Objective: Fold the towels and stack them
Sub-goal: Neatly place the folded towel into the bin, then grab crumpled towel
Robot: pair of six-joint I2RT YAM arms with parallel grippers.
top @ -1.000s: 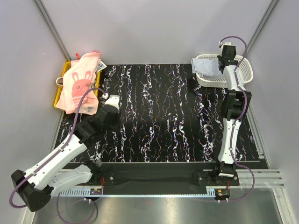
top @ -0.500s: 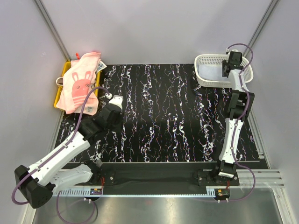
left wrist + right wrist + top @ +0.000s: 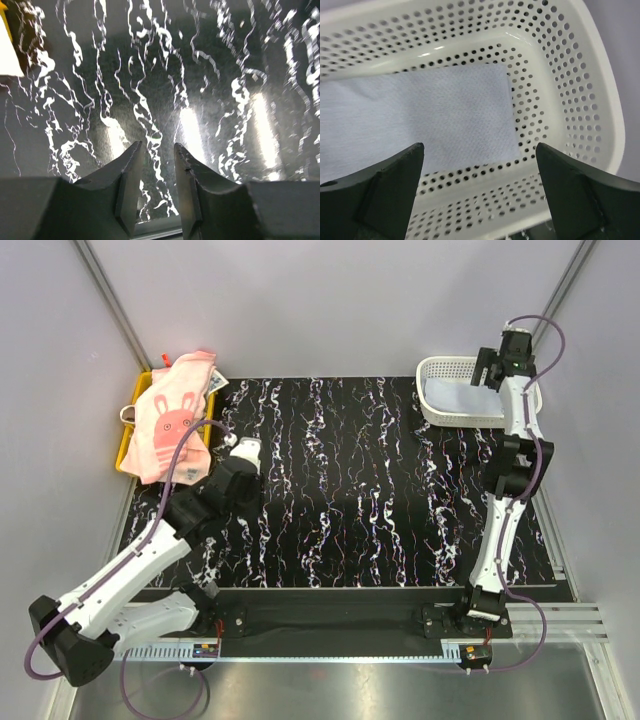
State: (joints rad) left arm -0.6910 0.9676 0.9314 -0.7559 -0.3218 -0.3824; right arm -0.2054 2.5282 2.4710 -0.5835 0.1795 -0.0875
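Over the white basket [image 3: 600, 100], the right pincer [image 3: 477, 150] hangs wide and empty above the pale blue towel [image 3: 420, 115] lying flat inside (rise straight, clear of the rim). The left pincer [image 3: 157, 150], narrow and empty over the table [image 3: 350, 490], should widen for the pink towels [image 3: 170, 425]

A pale blue-white towel [image 3: 420, 120] lies flat on the bottom of the white basket [image 3: 600, 100]. A pink bunny-print towel [image 3: 172, 425] lies rumpled over the yellow tray [image 3: 122, 455].
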